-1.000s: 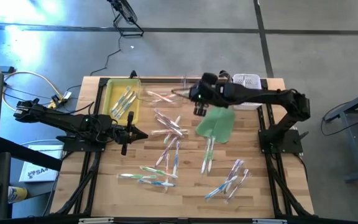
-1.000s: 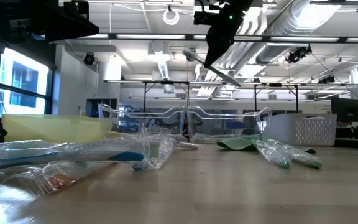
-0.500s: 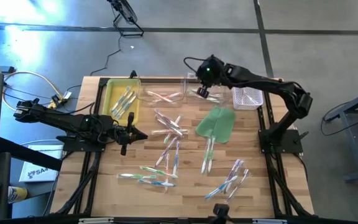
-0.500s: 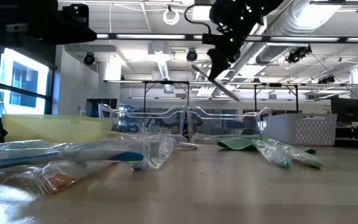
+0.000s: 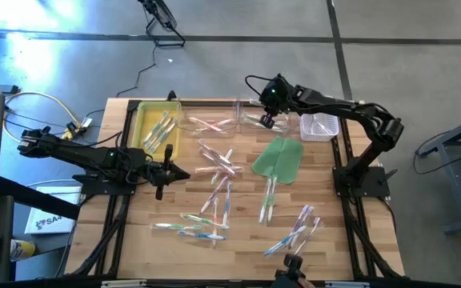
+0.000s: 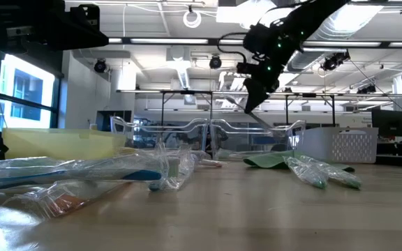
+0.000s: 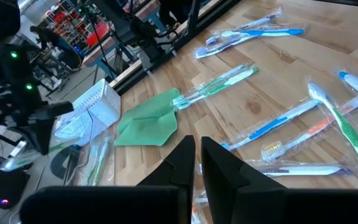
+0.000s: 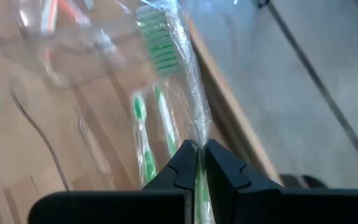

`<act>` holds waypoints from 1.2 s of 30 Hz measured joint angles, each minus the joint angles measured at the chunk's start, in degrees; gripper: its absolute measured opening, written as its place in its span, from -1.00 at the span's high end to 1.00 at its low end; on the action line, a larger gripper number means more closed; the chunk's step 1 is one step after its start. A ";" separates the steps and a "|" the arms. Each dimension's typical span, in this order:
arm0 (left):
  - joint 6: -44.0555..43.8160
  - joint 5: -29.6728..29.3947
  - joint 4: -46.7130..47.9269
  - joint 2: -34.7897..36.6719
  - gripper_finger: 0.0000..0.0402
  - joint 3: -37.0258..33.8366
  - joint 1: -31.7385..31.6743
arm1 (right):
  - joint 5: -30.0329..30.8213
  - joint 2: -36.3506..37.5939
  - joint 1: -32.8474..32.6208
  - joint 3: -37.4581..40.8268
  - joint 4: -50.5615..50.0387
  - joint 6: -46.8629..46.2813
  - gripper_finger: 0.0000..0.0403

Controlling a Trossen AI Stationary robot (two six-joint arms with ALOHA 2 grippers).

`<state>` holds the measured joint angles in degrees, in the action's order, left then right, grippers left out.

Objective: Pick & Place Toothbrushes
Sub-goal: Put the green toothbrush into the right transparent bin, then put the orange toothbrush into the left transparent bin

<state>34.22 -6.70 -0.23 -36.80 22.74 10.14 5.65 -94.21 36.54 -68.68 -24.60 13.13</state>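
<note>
A: Right wrist view, item one: a wrapped green toothbrush (image 8: 178, 81) is pinched at one end between the shut fingers of the right gripper (image 8: 197, 163), the bristle end dangling away from the pads. Why is it held so?

B: A grip on the wrapper's end is judged to let the brush hang free, so it can be lowered lengthwise into a narrow bin. In the high view the right gripper (image 5: 268, 117) is placed over the clear tray (image 5: 256, 120) at the table's far edge, where green brushes are already seen lying.

A: Item two: sorting containers.

B: A yellow bin (image 5: 155, 128) with several brushes is set at the far left; a second clear tray (image 5: 210, 125) holding pink-handled brushes is beside it; a white perforated basket (image 5: 318, 126) is at the far right. Sorting by colour is inferred from the contents, not confirmed.

A: Item three: stock not yet placed.

B: Loose toothbrushes (image 5: 217, 196) are scattered over the middle and near part of the wooden table (image 5: 246, 240), with a flat green cloth (image 5: 278, 159) among them; another cluster (image 5: 294, 232) is near the right front.

A: Item four: the left gripper (image 5: 169, 171).

B: It is parked raised at the left of the table, fingers closed on nothing, as shown in the left wrist view (image 7: 194, 163). It is judged to be waiting clear of the working arm.
</note>
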 joint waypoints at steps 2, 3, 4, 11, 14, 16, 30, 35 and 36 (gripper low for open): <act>0.00 0.00 0.00 0.00 0.89 0.00 0.01 | 0.04 0.00 0.31 0.74 0.46 -0.02 0.95; 0.00 0.00 0.00 0.00 0.89 0.00 0.01 | 0.15 0.00 0.41 1.04 0.56 -0.02 0.95; -0.02 0.00 0.00 0.00 0.89 0.00 -0.01 | 0.13 0.00 0.55 1.30 0.42 -0.02 0.95; -0.02 0.00 0.03 0.00 0.89 0.00 -0.01 | -1.30 0.00 1.03 3.09 0.67 -1.48 0.89; -0.02 0.00 0.46 0.00 0.89 0.00 -0.01 | -1.13 0.00 1.04 3.78 0.50 -3.62 0.78; -0.02 0.00 0.42 0.00 0.89 0.00 0.01 | -0.82 0.00 1.04 4.04 0.37 -4.48 0.71; -0.04 0.00 0.40 0.02 0.89 0.00 0.01 | 0.15 3.93 -0.96 4.00 0.95 -3.87 0.36; -0.03 0.00 0.39 0.00 0.89 0.00 0.00 | -0.50 10.18 -3.70 3.97 1.08 -4.30 0.45; -0.03 0.00 0.39 0.01 0.89 0.00 -0.01 | -1.17 11.60 -4.47 3.94 1.11 -4.35 0.47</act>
<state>34.18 -6.70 0.16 -36.79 22.74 10.13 4.47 -82.61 32.08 -64.74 -23.49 8.78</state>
